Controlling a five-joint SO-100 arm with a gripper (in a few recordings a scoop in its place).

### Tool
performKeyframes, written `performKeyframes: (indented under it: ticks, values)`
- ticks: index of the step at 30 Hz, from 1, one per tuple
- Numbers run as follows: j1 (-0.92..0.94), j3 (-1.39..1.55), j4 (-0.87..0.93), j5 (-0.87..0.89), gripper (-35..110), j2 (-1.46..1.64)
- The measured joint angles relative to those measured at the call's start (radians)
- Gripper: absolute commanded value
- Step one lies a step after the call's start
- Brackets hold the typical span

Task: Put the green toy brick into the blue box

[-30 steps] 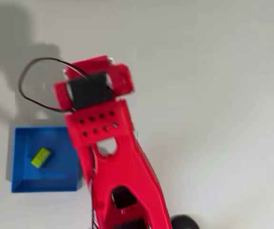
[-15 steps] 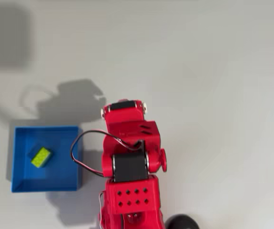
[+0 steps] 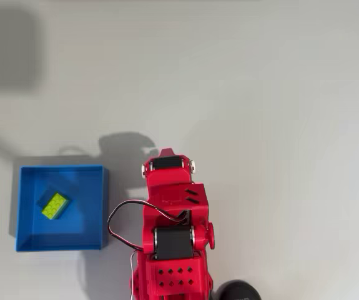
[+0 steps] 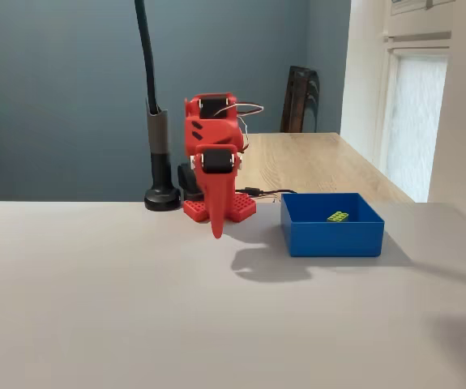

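Inside the blue box (image 3: 59, 207), on its flat bottom and slightly left of the middle in the overhead view, the green toy brick (image 3: 54, 205) is seen lying flat with the studs up; its long axis runs on a diagonal, from lower left to upper right. In the fixed view the brick (image 4: 337, 216) is found in the box (image 4: 332, 224) too, so the task is judged as done. The pincer (image 4: 216, 225) hangs folded down in front of the red arm (image 3: 170, 231), with the tip pointing to the bench (image 3: 279, 94) and well apart from the box; the brick lies to the right of it in the fixed view. The jaws appear pressed together with nothing between them. From the pincer to the brick no approach is needed, only a rest pose. Compared with one second ago, the arm has been drawn back from its stretched reach near the box and folded over its base, while the brick and the box have not moved.
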Motion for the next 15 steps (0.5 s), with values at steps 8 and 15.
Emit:
performKeyframes:
  ticks: [8,15]
  values:
    - [0.018,0.086,-0.020,-0.018,0,0.044]
    - [0.034,0.127,-0.020,-0.017,0,0.074]
